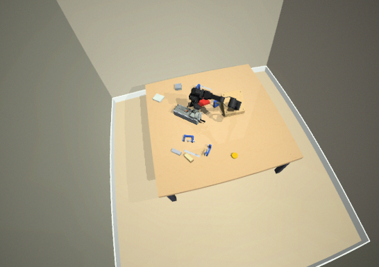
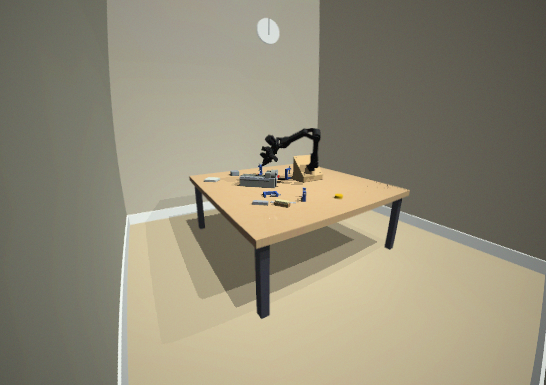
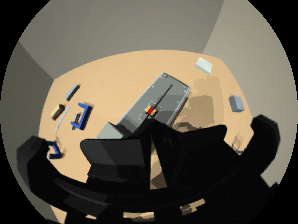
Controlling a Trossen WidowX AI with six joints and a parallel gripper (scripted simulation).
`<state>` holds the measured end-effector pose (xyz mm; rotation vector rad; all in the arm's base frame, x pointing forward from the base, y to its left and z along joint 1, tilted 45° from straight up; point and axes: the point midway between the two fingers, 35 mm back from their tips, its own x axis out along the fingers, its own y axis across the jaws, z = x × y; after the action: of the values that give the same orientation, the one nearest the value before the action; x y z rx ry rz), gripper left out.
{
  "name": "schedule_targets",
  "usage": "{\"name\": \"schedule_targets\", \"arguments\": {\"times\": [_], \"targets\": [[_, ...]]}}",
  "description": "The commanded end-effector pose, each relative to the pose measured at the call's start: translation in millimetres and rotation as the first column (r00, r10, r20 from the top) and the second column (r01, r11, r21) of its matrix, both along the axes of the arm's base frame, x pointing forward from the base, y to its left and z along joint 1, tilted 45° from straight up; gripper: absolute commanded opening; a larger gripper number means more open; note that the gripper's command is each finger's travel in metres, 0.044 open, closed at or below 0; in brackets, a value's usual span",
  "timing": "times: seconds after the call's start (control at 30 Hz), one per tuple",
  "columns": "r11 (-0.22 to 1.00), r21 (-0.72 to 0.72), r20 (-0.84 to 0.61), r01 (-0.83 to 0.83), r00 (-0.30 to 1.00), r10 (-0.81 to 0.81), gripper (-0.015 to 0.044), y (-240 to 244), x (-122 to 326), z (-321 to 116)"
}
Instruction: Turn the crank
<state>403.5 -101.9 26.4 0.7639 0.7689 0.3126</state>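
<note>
The tool (image 1: pixel 193 106) (image 2: pixel 264 163) (image 3: pixel 149 121) is squeezed shut on nothing. The long gray machine (image 1: pixel 184 114) (image 2: pixel 257 181) (image 3: pixel 175 89) lies just beside and below it.

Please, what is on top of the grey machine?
On top of the grey machine, a red pointer shows between yellow marks, near a thin dark rod. The gripper covers part of its near end in the wrist view, so details there are hidden.
</note>
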Motion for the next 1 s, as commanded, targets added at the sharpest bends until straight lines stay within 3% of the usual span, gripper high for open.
{"name": "schedule_targets", "arguments": {"times": [0.0, 0.53, 0.57, 0.97], "targets": [[1.0, 0.0, 0.0, 0.0, 1.0, 0.0, 0.0026, 0.0, 0.0, 0.0], [1.0, 0.0, 0.0, 0.0, 1.0, 0.0, 0.044, 0.0, 0.0, 0.0], [1.0, 0.0, 0.0, 0.0, 1.0, 0.0, 0.044, 0.0, 0.0, 0.0], [1.0, 0.0, 0.0, 0.0, 1.0, 0.0, 0.0125, 0.0, 0.0, 0.0]]}}
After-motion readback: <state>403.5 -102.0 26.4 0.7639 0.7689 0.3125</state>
